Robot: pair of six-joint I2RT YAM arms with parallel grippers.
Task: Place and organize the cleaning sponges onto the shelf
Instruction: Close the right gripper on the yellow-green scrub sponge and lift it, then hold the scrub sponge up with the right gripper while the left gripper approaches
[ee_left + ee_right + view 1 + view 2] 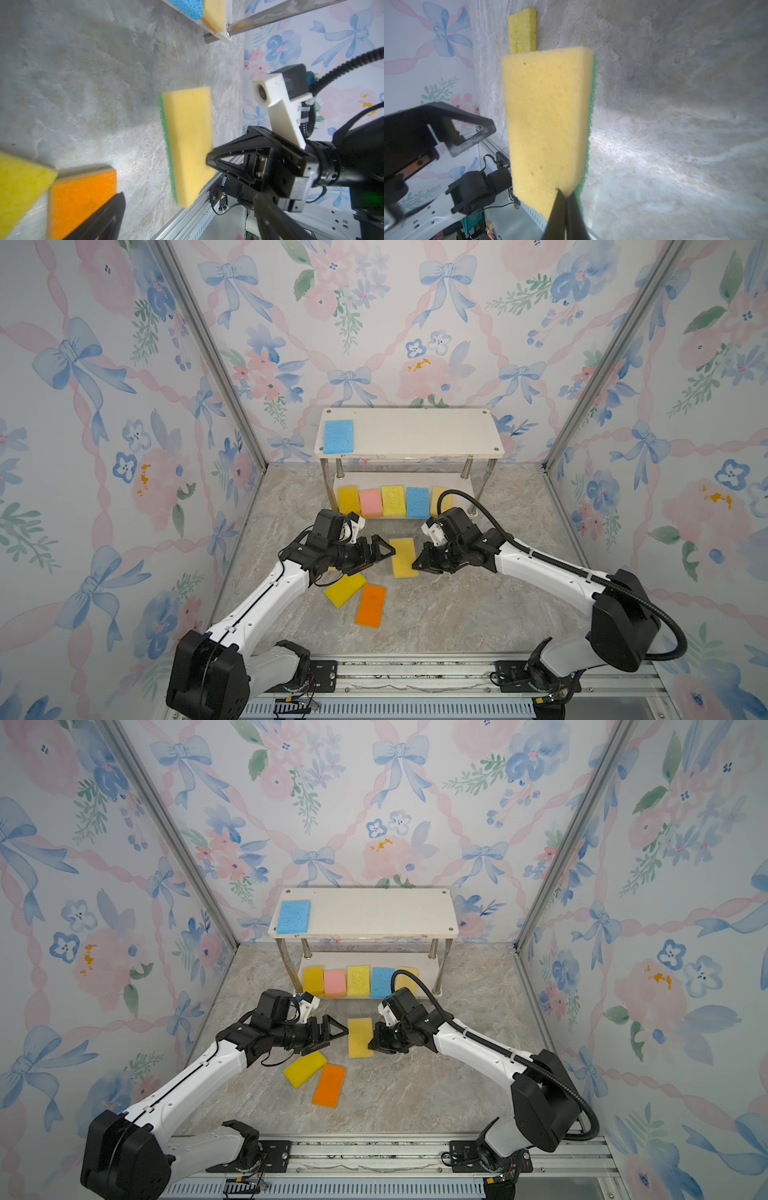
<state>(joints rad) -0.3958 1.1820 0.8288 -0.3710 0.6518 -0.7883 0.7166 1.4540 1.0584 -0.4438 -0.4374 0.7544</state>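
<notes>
Where the two arms meet over the marbled floor (457, 614), stock stands as follows.

Item 1: right gripper (415, 566) (371, 1044), jaws pinched together on one long edge of a yellow sponge with a green scouring layer (403, 558) (360, 1038) (187, 141) (546, 116). The foam face is up and the green layer is towards the floor. The rest of the sponge extends out from the jaws towards the other gripper.

Item 2: left gripper (376, 558) (332, 1038), jaws spread wide and holding nothing. Its upper fingertip lies just beside the far long edge of the same sponge, so the sponge sits between the two grippers.

Item 3: loose stock beneath and just to the near side of the left jaws, namely a yellow sponge (345, 590) and an orange sponge (370, 605), which lie flat on the floor and touch at a corner.

Item 4: shelf (415, 433), beyond both sets of jaws against the back wall.
- Upper board: one blue sponge (338, 436) at the end on the left gripper's side.
- Lower board: a row of five, an orange-yellow sponge (348, 499), a pink sponge (370, 502), a pale yellow sponge (393, 500), a second blue sponge (417, 502) and a tan sponge (439, 497).
- The tan sponge is partly hidden by the right arm's cable (490, 510).
</notes>
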